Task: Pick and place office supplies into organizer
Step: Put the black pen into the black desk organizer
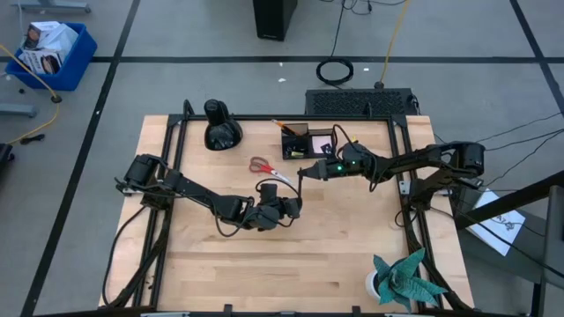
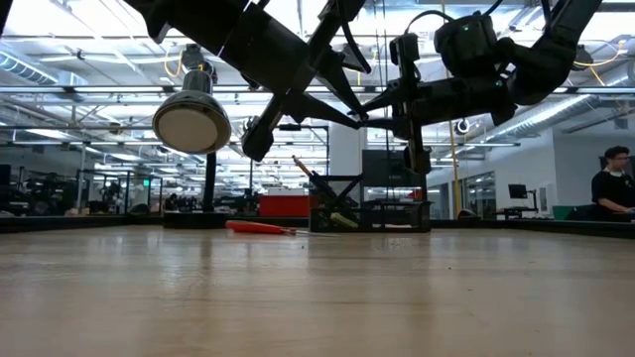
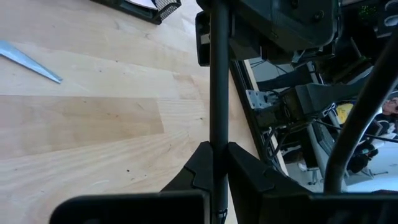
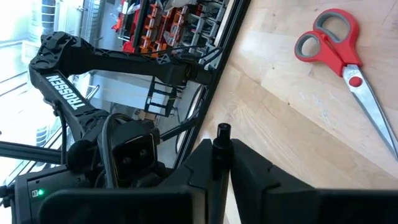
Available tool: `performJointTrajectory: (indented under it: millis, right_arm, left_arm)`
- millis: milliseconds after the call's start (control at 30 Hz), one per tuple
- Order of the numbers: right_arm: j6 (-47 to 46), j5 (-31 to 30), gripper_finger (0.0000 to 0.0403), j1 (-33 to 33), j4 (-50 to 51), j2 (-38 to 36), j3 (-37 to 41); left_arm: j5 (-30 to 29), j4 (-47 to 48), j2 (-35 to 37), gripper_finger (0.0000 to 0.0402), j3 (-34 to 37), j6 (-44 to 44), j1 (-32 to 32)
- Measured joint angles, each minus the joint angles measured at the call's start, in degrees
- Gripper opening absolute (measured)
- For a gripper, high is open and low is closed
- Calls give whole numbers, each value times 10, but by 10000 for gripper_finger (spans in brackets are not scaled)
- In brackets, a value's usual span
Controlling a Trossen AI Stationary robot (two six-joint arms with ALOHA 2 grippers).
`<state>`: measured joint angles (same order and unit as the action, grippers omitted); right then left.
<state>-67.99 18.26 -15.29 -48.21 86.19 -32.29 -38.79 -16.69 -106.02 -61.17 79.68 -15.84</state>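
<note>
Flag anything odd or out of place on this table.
A thin black pen is clamped by both the left hand and the right hand at once. Red-handled scissors lie loose outside the organizer.

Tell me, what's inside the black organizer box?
In the organizer, an orange pencil leans out of the tall part, and a pink sticky-note pad lies in the low tray. Something yellow-green shows there in the low view. The walls hide whatever lies deeper.
</note>
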Motion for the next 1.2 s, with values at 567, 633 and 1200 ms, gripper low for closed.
performJointTrajectory:
  millis: [567, 633, 1200]
  right_arm:
    - [50, 8, 33, -38, -17, -5, 0]
    - [57, 15, 31, -45, -15, -4, 0]
    - [202, 26, 26, -79, -64, -68, 0]
  left_arm:
    - [61, 52, 0, 129, 0, 56, 3]
    - [67, 51, 0, 163, 0, 61, 5]
    - [120, 82, 0, 327, 0, 80, -16]
